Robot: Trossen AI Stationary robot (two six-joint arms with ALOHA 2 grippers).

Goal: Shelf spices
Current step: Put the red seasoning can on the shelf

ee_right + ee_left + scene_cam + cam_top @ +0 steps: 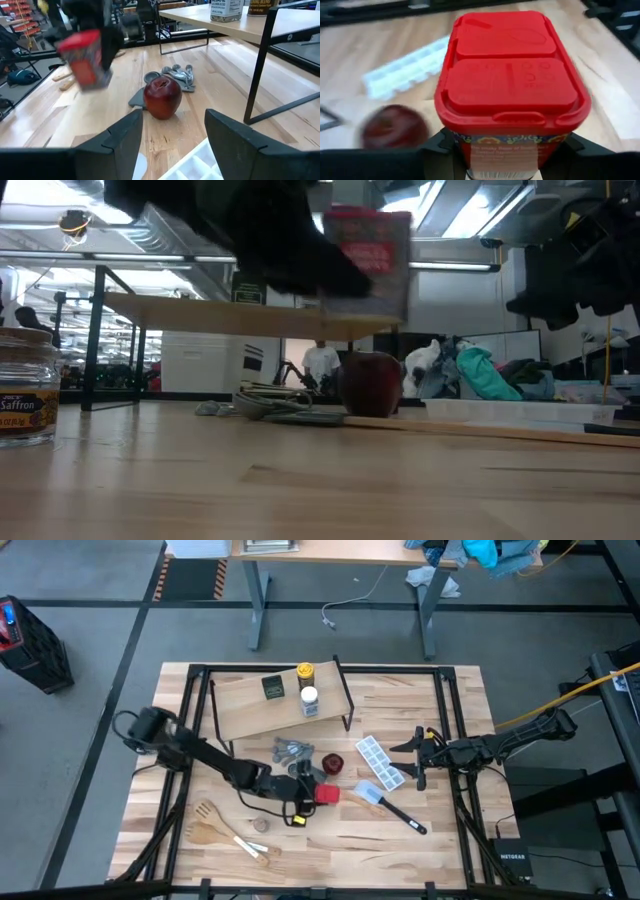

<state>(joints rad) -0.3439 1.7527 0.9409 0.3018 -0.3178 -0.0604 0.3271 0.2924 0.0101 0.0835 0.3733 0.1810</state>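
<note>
Holding the red square tin, the left gripper sits clamped on it near table centre; the left wrist view shows the tin's red lid filling the frame with a dark finger on either side of its body. In the low view the tin hangs clear of the tabletop, so I judge it lifted and not yet placed.

Shelf stands at about 12 o'clock from the held tin, toward the table's far edge. On it already: dark grey square tin at the shelf's 9 o'clock side, yellow-capped jar and white-capped jar at its 3 o'clock side. Three of five shelved.

Left to do: red tin, in hand, and the tiny grey-brown jar, standing on the table at about 8 o'clock from the left gripper, near the wooden utensils.

Right gripper waits at 3 o'clock of the table centre, fingers spread and empty, above the ice tray.

Not for shelving: measuring spoons and round dark-red object, both between the tin and the shelf.

Progress judged a little past halfway.
</note>
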